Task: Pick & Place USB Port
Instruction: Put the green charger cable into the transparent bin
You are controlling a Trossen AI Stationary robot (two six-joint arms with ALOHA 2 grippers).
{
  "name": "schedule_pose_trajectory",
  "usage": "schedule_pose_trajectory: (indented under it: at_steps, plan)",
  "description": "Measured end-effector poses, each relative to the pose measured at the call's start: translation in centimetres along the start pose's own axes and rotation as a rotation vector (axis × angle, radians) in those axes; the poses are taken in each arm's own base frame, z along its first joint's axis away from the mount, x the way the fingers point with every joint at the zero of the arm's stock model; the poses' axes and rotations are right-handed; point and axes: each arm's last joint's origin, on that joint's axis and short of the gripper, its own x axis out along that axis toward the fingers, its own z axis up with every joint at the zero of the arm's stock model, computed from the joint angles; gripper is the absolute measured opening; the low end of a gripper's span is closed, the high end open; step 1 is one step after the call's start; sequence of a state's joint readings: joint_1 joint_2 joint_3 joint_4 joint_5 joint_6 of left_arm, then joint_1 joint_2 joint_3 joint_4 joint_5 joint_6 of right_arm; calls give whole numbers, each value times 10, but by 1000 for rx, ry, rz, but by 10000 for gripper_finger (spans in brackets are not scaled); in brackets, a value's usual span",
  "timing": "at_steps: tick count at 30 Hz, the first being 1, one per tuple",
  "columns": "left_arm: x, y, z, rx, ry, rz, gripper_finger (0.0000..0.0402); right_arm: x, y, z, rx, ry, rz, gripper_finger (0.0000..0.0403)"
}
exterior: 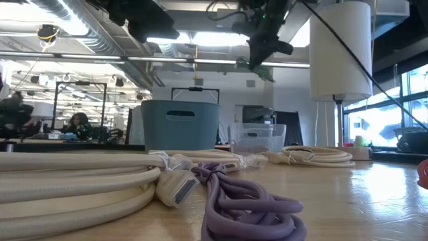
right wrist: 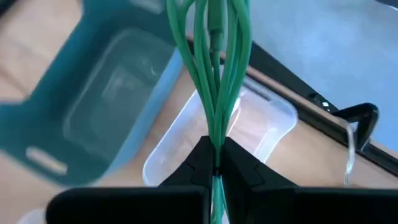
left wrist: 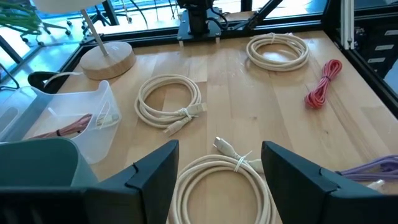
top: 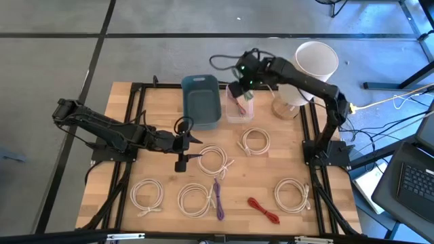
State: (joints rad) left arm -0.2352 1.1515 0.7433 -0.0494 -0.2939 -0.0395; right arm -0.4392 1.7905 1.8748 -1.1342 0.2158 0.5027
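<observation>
From the high view I see my right gripper [top: 243, 87] raised over the clear plastic bin [top: 239, 108], just beside the blue bin [top: 201, 102]. My left gripper [top: 192, 148] waits near a cream cable coil [top: 212, 161] at mid-table.

Low view: the green cable [exterior: 262, 69] dangles from the right gripper, above the clear bin.

Left wrist view: my left fingers [left wrist: 155, 171] stand apart over the cream coil.

Right wrist view: my right fingers [right wrist: 200, 163] are pinched together on the green cable bundle, above the clear bin.
</observation>
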Motion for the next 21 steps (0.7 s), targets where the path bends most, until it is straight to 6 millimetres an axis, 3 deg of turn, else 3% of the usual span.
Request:
schedule_pose_trajectory:
  at_steps: [7,21]
  plan:
    - [0,0,0,0,0,0,223,19,-19,9,172,73,9,14]
    - [0,0,-1,2,8,0,223,129,-9,-3,112,329,-59,12]
